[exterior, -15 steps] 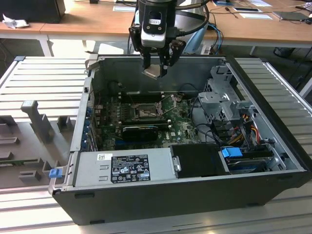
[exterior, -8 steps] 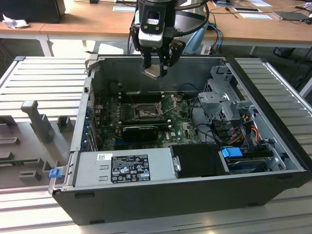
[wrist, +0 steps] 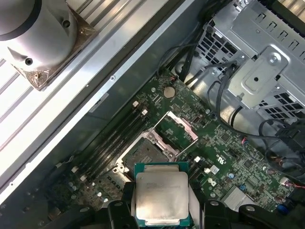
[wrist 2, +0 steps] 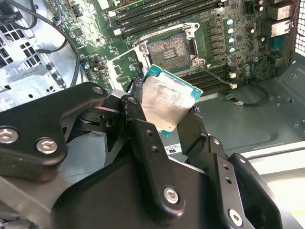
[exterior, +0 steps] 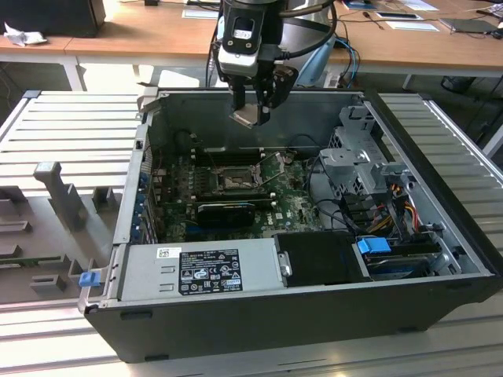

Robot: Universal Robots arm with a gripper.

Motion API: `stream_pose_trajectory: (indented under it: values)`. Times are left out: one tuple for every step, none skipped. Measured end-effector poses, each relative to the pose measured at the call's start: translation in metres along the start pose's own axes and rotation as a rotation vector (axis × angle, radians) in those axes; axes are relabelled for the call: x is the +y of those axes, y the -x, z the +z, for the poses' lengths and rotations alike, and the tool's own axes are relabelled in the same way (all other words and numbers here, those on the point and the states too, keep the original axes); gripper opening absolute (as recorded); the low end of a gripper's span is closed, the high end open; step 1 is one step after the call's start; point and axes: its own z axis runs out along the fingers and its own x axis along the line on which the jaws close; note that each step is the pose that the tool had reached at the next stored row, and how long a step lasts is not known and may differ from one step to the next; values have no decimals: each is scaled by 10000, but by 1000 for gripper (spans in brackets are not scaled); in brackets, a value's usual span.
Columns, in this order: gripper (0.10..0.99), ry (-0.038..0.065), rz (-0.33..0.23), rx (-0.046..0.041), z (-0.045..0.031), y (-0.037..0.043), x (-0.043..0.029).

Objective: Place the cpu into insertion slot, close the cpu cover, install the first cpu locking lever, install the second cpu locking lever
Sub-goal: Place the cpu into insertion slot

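The gripper [exterior: 253, 110] is hanging over the motherboard in the open computer case [exterior: 259, 322], and its two black fingers [wrist 2: 138, 114] are clamping the cpu [exterior: 246, 116] by two opposite edges, set just wide enough to take the chip and no wider. The cpu is riding in the air at about the height of the case's upper rim, touching nothing but the fingers. Its pale metal top is facing the cameras in both wrist views, and its green border is showing around that lid. In the exterior view the chip is sitting tilted, not level with the motherboard [exterior: 291, 200]. The relation that matters is the drop. The insertion slot [exterior: 234, 182] is lying well below the chip on the board at the bottom of the case, and it is roughly under the fingers, so the cpu is hovering about over it. The cpu cover [wrist: 177, 128] is standing swung up off the slot along one side, leaving the dull pin field [wrist 2: 170, 47] open. The chip's edges are looking turned a little against the slot's frame in the second wrist view, so the squares are not lining up. The memory slots [wrist: 114, 138] are running alongside the slot, toward the far wall.
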Motion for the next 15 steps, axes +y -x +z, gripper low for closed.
stream_pose_trajectory:
  values:
    - [533, 1, 54, -5, 0, 0, 0]
    - [533, 4, 231, -20, 1, 0, 0]
    - [533, 6, 323, -28, 1, 0, 0]
    - [533, 7, 380, -33, 1, 0, 0]
    - [533, 10, 572, -50, 1, 0, 0]
    - [533, 12, 668, -59, 2, 0, 0]
    - [533, 14, 738, -65, 2, 0, 0]
    - [533, 22, 1086, -95, 8, 0, 0]
    - [533, 21, 1086, -95, 10, 0, 0]
    - [533, 19, 1086, -96, 14, 0, -1]
    - [533, 21, 1087, -95, 29, 1, -2]
    - [533, 22, 1086, -95, 40, 1, -4]
    - [533, 20, 1087, -96, 49, 1, -4]
    - [533, 18, 1114, -99, 54, 1, -5]
    - [533, 20, 1152, -102, 55, 1, -5]
